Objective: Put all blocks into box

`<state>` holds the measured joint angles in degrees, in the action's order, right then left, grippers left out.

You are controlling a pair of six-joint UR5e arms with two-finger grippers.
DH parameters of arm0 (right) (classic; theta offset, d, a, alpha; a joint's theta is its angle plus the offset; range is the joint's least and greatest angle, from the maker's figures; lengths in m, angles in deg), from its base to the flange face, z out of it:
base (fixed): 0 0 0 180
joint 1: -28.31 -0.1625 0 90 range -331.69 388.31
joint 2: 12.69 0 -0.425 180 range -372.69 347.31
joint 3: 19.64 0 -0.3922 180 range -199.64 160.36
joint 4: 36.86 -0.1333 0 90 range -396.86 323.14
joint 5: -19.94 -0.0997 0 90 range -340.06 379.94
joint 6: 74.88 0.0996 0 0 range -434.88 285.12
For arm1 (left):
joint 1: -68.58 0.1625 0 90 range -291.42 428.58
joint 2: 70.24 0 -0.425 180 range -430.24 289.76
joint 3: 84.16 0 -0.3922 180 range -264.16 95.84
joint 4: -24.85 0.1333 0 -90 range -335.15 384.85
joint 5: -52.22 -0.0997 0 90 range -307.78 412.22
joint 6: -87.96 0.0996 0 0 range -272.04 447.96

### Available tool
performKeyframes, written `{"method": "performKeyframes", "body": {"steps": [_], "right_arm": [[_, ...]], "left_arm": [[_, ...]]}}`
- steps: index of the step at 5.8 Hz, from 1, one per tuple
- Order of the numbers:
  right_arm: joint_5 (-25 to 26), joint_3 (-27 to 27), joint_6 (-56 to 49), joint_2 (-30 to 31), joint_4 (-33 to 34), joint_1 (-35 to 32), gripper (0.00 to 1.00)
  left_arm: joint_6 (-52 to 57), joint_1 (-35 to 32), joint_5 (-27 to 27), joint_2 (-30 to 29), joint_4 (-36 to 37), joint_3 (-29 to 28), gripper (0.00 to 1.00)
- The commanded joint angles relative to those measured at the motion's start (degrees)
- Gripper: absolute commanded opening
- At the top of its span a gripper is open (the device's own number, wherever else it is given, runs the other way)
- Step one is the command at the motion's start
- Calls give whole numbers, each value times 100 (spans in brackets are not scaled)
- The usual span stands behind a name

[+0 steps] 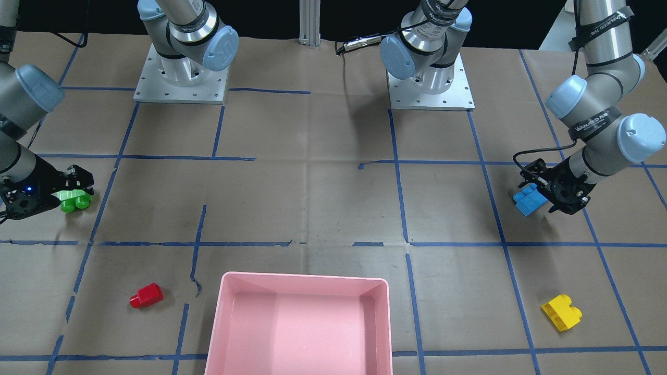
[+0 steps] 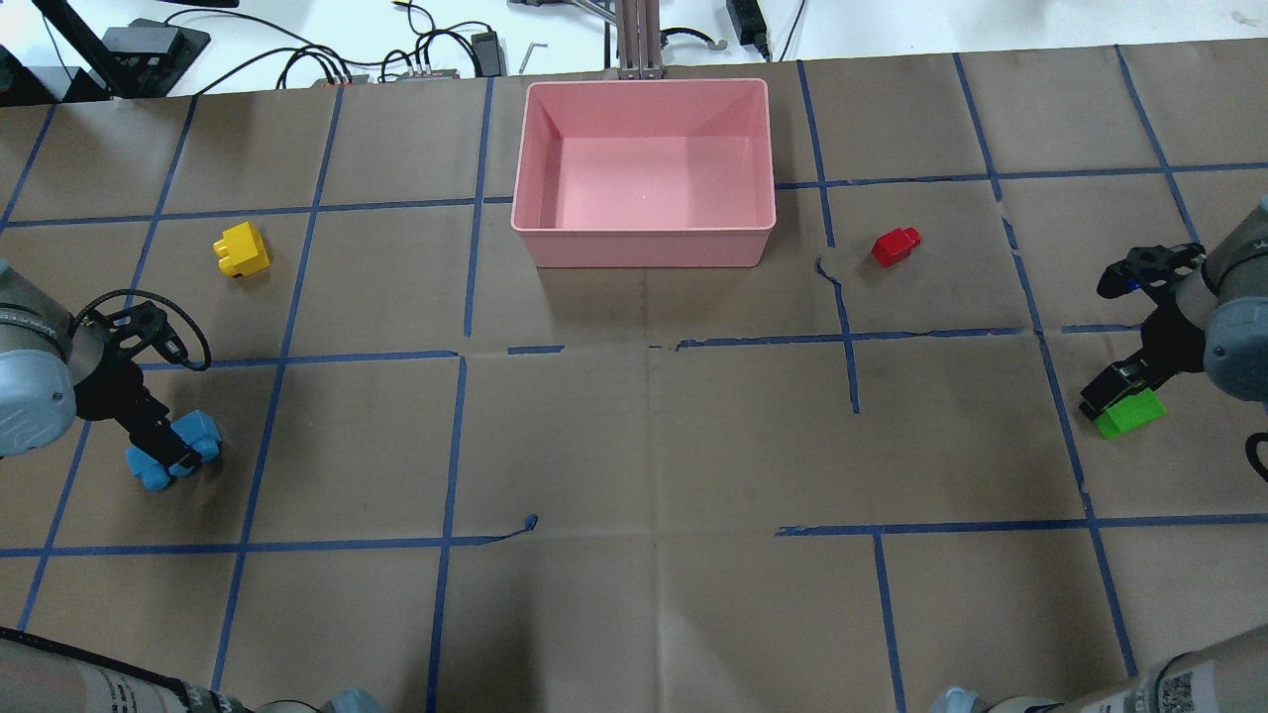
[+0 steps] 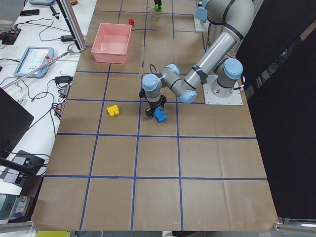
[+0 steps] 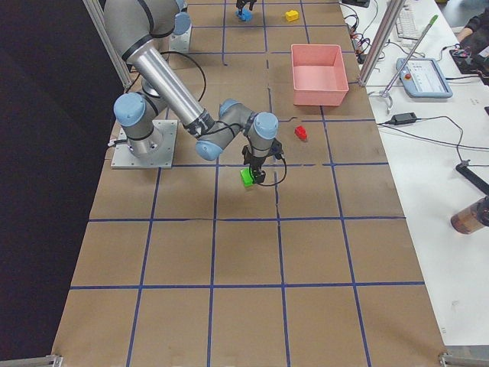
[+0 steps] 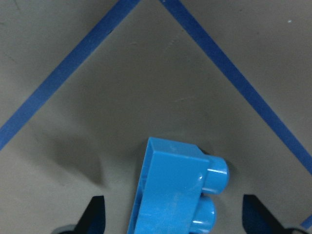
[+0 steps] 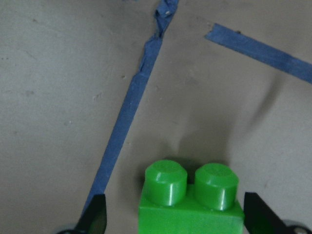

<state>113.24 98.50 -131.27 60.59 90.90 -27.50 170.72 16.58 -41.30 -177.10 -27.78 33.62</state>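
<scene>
The blue brick (image 1: 527,201) lies on the paper between the fingers of my left gripper (image 1: 542,195). In the left wrist view the brick (image 5: 175,195) sits tilted, and both fingers stand clear of its sides, so the gripper is open. The green brick (image 1: 73,200) lies between the fingers of my right gripper (image 1: 73,194). In the right wrist view there is a gap beside the brick (image 6: 191,200), so that gripper is open too. The red brick (image 2: 896,247) and yellow brick (image 2: 242,249) lie loose on the table. The pink box (image 2: 644,248) holds nothing.
Brown paper with blue tape lines covers the table (image 2: 634,446). The two arm bases (image 1: 180,78) stand at the robot's side. Cables and a metal post (image 2: 639,40) lie beyond the box's far edge.
</scene>
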Motion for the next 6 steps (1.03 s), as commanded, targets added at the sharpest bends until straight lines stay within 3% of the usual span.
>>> {"method": "performKeyframes", "body": {"steps": [1,2,3,5,6], "right_arm": [[5,33,23,-7,12,0,99],[13,33,23,-7,56,0,99],[13,33,41,-7,100,0,89],[13,25,58,-7,126,0,61],[13,7,84,1,126,0,49]], "left_arm": [[-14,-2,18,-36,78,70,98],[-14,-2,35,-28,78,87,89],[-14,-2,18,-28,78,87,54],[-40,-2,9,-28,113,105,15],[-84,-11,9,25,174,27,1]]}}
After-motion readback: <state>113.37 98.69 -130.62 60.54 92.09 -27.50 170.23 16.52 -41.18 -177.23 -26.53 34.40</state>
